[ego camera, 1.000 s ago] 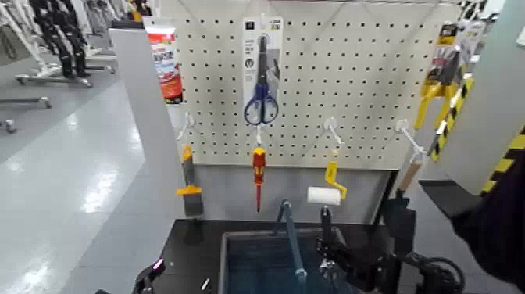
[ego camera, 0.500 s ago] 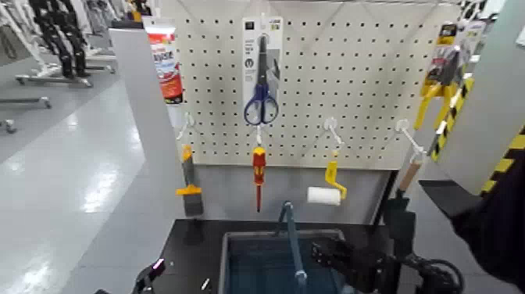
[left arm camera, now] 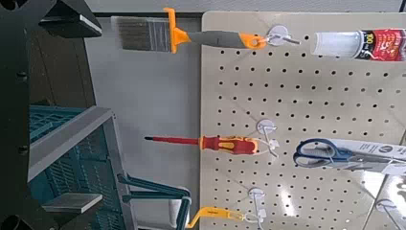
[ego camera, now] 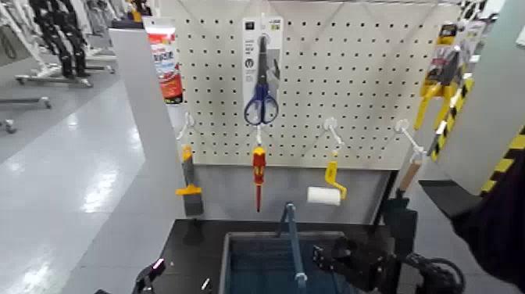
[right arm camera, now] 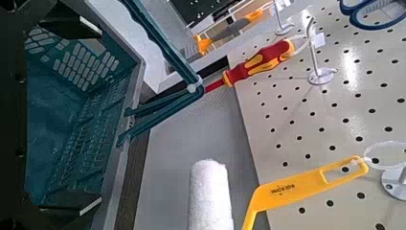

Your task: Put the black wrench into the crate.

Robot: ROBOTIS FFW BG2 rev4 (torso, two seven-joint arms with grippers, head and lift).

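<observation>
Blue-grey plastic with slotted walls, the crate (ego camera: 234,258) sits on a black tabletop (ego camera: 195,246) below a white pegboard (ego camera: 351,86), its blue arched handle (ego camera: 291,238) upright across the middle. The right gripper (ego camera: 332,256) hangs over the crate's right side, just beside the handle; its fingers are spread. The black wrench does not show clearly in any of the 3 views, and the right gripper does not carry it.

The left gripper (ego camera: 148,277) rests low at the table's left edge, well apart from the crate, its fingers also spread.

On the pegboard hang blue-handled scissors (ego camera: 261,102) in their pack, a red-and-yellow screwdriver (ego camera: 258,176) below them, a yellow-handled paint roller (ego camera: 326,191) to the right and a paintbrush (ego camera: 190,191) to the left. The right wrist view shows the crate's mesh wall (right arm camera: 77,105), the roller (right arm camera: 211,196) and the screwdriver (right arm camera: 254,65).
</observation>
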